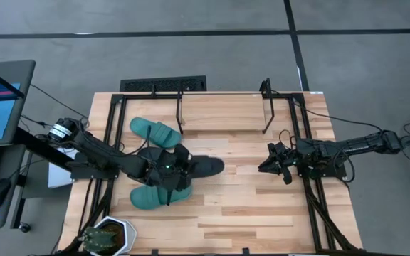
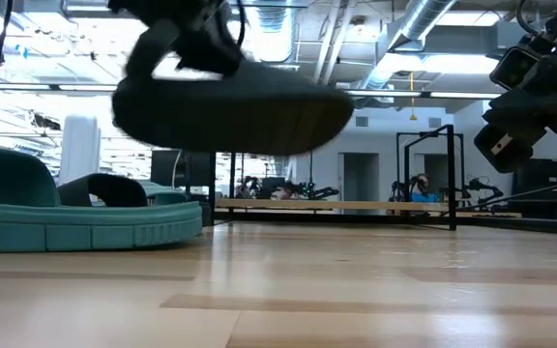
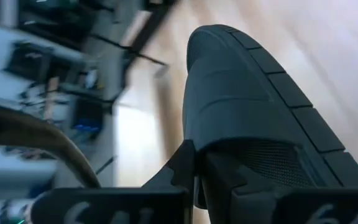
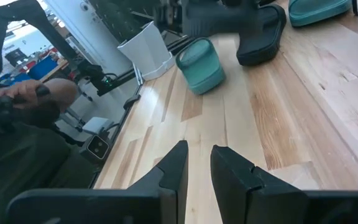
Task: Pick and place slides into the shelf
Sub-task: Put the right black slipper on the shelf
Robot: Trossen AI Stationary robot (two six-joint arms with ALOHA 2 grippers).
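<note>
a: where is the black slide held, and by what?

b: it is clamped in the left pincer, whose fingers are shut on the edge of its strap. in the low view the slide is seen lifted clear of the tabletop, sole down and roughly level.

a: which way is the shelf from the held slide?

b: it lies beyond the slide, along the tabletop's far edge, with its two upright posts standing between. the slide's long axis is laid across the tabletop, toe pointed toward the right arm, so it runs along the shelf's length rather than into it. a turn is judged to be needed before it can be set in.

a: which arm is nearer the slide?

b: the left, which already carries it. the right pincer is parked well apart, off the slide's toe, its fingers a little apart and nothing held.

a: what stands in the way?

b: one teal slide lies between the held slide and the shelf, toward the left arm's side. a second teal slide lies on the slide's other side, away from the shelf. a fourth slide cannot be made out with certainty under the arm.
</note>
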